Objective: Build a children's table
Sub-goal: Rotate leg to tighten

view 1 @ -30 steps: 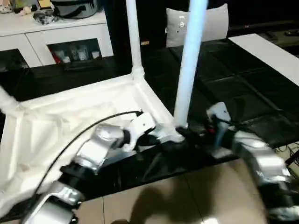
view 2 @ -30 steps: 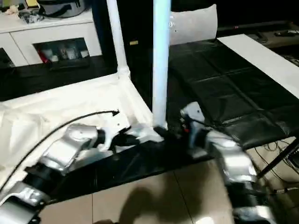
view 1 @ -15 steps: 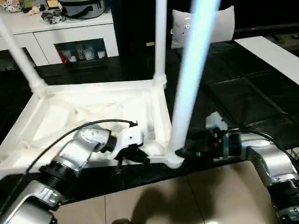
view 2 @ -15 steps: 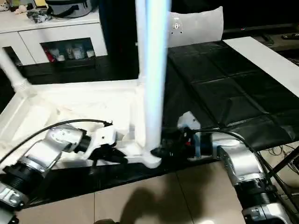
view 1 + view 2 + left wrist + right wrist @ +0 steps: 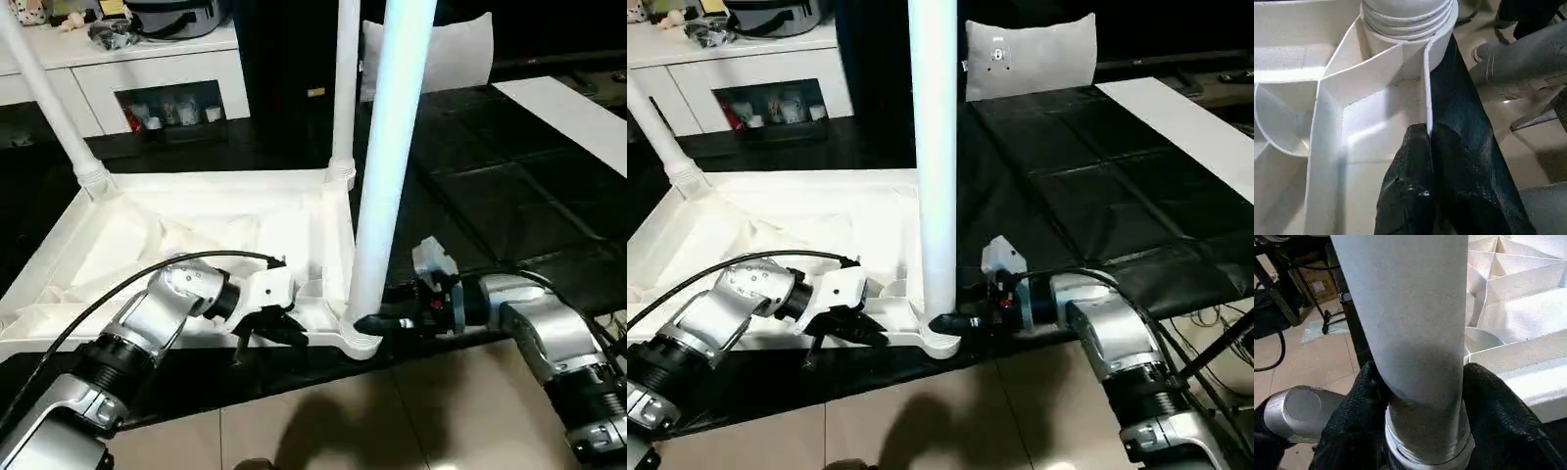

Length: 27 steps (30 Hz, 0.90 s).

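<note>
White plastic everywhere: the children's table top (image 5: 196, 235) lies upside down on a black mat (image 5: 509, 176), ribs up, its near edge at the mat's near edge above the tiled floor (image 5: 372, 411). Three legs stand in corner sockets: two at the far corners (image 5: 44, 98) (image 5: 345, 88) and one at the near right corner (image 5: 387, 166).

That near right leg seems to be the step in hand. The right gripper (image 5: 1420, 396) has its fingers (image 5: 1503, 421) on either side of the leg's base, just above the threaded collar, grasping it or very near to it. The left gripper (image 5: 1427, 142) is clenched on the thin rim of the top beside the same socket, apparently to keep the top from turning.

Judging by the collar still showing above the socket, the leg may not be fully seated. The next move probably calls for a firm grip and a twist of the leg while the left side holds the rim steady. A fourth leg looks still to be fitted at the near left corner.

Beyond the mat stand a low white cabinet (image 5: 147, 69) with glass doors and a grey cushion (image 5: 1029, 54). The left arm's cable (image 5: 147, 279) arches over the top, but nothing blocks the leg.
</note>
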Tool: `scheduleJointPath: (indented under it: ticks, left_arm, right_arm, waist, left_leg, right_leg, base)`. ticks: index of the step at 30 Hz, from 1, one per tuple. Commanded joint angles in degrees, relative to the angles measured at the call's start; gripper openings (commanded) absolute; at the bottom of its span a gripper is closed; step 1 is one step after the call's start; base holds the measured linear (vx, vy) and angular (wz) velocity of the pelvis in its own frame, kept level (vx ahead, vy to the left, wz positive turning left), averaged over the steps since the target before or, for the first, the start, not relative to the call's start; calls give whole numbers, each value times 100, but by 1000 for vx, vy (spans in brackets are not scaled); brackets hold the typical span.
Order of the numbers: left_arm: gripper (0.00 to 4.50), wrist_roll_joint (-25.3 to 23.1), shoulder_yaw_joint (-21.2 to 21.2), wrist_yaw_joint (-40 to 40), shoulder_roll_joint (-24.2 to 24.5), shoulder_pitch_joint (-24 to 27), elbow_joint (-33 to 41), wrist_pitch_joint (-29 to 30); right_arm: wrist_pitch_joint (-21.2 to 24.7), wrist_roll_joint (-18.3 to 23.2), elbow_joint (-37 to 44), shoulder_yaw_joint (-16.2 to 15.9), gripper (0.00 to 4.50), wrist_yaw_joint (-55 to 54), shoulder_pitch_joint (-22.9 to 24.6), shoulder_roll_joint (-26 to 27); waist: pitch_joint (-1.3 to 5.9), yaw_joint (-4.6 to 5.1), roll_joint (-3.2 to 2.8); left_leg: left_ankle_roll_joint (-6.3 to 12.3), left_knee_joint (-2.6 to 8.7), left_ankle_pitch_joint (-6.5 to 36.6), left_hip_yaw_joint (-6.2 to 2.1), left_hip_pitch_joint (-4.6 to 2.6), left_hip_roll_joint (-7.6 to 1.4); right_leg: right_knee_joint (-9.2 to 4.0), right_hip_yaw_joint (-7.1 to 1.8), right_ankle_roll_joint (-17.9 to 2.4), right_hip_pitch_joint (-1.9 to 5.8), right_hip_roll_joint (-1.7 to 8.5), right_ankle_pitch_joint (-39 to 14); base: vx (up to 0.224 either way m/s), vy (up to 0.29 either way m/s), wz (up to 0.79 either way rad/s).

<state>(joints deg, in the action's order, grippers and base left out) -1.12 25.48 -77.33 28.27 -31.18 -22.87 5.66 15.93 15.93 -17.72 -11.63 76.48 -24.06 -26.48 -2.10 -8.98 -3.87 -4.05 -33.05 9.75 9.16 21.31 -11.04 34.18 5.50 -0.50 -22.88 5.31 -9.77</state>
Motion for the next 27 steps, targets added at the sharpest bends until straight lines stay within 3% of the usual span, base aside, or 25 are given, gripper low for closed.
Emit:
scheduleJointPath:
  ticks: [1,7,11,13,16,17,19,20,21,24,25,27]
  left_arm:
    - [0,-208,360,-325,19,37,-18,-86]
    - [0,-165,328,-253,-26,85,-22,-28]
    - [0,-48,201,5,-205,131,77,465]
    - [0,-23,116,267,-352,129,112,770]
    - [0,112,-94,809,-728,135,216,1377]
    - [0,206,-188,1046,-936,149,302,1680]
    - [0,231,-212,1116,-1001,155,336,1779]
    - [0,265,-309,1452,-1266,142,373,2068]
    - [0,263,-371,1637,-1408,124,376,2214]
    - [0,239,-464,1930,-1617,92,371,2405]
    - [0,143,-610,2453,-1903,-10,215,2509]
    - [0,59,-772,2939,-2139,-110,67,2566]
  right_arm:
    - [21,46,16,-33,200,29,-87,61]
    - [137,182,146,-14,193,83,32,60]
    - [261,225,312,126,193,-265,196,161]
    - [370,137,264,202,193,-660,195,270]
    - [550,-102,29,353,193,-1602,92,607]
    - [619,-222,-51,379,193,-2036,61,802]
    - [643,-262,-56,374,193,-2161,63,865]
    - [818,-413,-200,419,193,-2817,-28,1198]
    - [891,-483,-303,485,193,-3219,-100,1396]
    - [1006,-506,-513,670,193,-3873,-244,1718]
    - [991,-463,-887,968,193,-4674,-488,2095]
    - [885,-497,-1220,1179,193,-5250,-695,2323]
  waist:
    - [340,5,87]
    - [350,-1,94]
    - [353,-24,82]
    - [332,-12,78]
    - [295,23,75]
    - [287,65,87]
    - [266,143,95]
    - [266,193,101]
    - [252,266,84]
    - [253,431,94]
    - [254,441,94]
    - [259,549,71]
  left_leg:
    - [233,376,1457,-21,-41,-211]
    - [266,364,1343,-15,-38,-209]
    - [260,363,1321,-9,-52,-217]
    - [225,378,1384,-9,-42,-209]
    - [89,402,1691,-24,-71,-178]
    - [38,404,1796,-27,-89,-166]
    - [-2,423,1882,-47,-59,-149]
    - [6,435,1979,-67,-40,-137]
    - [-31,433,2048,-63,-53,-125]
    - [-52,422,2122,-90,-22,-86]
    - [-25,419,2136,-87,-28,-78]
    - [-40,384,2242,-86,-80,-56]
  right_leg:
    - [-428,-274,-997,275,352,-1901]
    - [-411,-278,-1031,274,346,-1757]
    - [-409,-286,-1044,267,346,-1732]
    - [-425,-281,-1023,267,341,-1853]
    - [-491,-267,-831,251,354,-2523]
    - [-520,-259,-753,242,358,-2772]
    - [-556,-233,-608,258,357,-3033]
    - [-584,-205,-482,279,357,-3211]
    - [-609,-197,-454,242,346,-3289]
    - [-648,-155,-351,261,351,-3465]
    - [-670,-147,-309,253,347,-3497]
    - [-712,-122,-334,194,335,-3531]
  base:
    - [0,0,0]
    - [0,0,0]
    - [0,0,0]
    - [0,0,0]
    - [0,0,0]
    - [0,0,0]
    - [0,0,0]
    - [0,0,0]
    - [0,0,0]
    - [0,0,0]
    - [0,0,0]
    - [0,0,0]
